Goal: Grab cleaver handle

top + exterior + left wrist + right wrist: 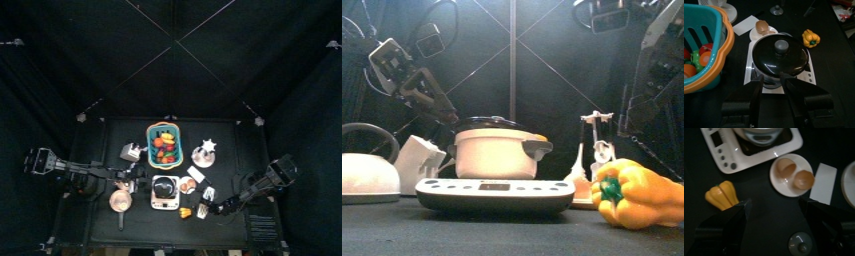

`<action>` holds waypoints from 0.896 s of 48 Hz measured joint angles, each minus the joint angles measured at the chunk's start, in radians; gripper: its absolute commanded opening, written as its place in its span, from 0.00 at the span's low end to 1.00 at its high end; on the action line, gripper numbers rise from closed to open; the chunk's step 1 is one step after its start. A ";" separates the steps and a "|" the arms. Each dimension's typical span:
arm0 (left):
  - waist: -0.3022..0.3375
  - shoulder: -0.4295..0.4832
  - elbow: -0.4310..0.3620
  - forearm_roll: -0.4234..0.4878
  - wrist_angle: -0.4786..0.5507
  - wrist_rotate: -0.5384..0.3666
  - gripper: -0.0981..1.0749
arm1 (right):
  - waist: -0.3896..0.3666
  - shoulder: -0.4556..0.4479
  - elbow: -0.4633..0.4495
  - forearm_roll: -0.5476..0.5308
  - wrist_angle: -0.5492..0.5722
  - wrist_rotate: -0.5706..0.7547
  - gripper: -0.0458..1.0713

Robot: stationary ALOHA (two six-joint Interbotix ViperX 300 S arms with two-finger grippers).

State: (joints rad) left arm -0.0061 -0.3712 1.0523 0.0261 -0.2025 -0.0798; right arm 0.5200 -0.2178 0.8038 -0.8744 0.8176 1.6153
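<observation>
Right gripper hanging wide open, holding nothing.

From above, the right gripper [214, 207] is hovering near the cleaver [195, 175]. Its wrist view is showing the jaws spread wide over bare table, the whitish blade [824, 183] lying beside the egg plate [791, 174]; its handle isn't discernible. The left gripper's [783, 80] jaws look close together, empty.

We see a lidded pot [781, 56] on its cooker [744, 145], a basket [707, 47], a pepper [721, 196], and a plate [777, 178] with eggshells [795, 174].
</observation>
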 measured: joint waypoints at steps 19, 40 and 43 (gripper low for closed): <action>0.000 -0.012 0.021 0.000 -0.054 0.003 0.72 | -0.107 -0.137 0.138 0.077 -0.067 0.094 0.97; 0.000 -0.061 0.043 0.000 -0.118 0.003 0.72 | -0.176 -0.175 0.189 0.060 -0.143 0.097 0.97; 0.000 -0.061 0.049 0.000 -0.118 0.003 0.72 | -0.195 -0.190 0.202 0.055 -0.156 0.097 0.97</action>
State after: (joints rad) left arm -0.0061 -0.4326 1.1014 0.0261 -0.3206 -0.0767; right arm 0.3252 -0.4080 1.0063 -0.8191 0.6611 1.7119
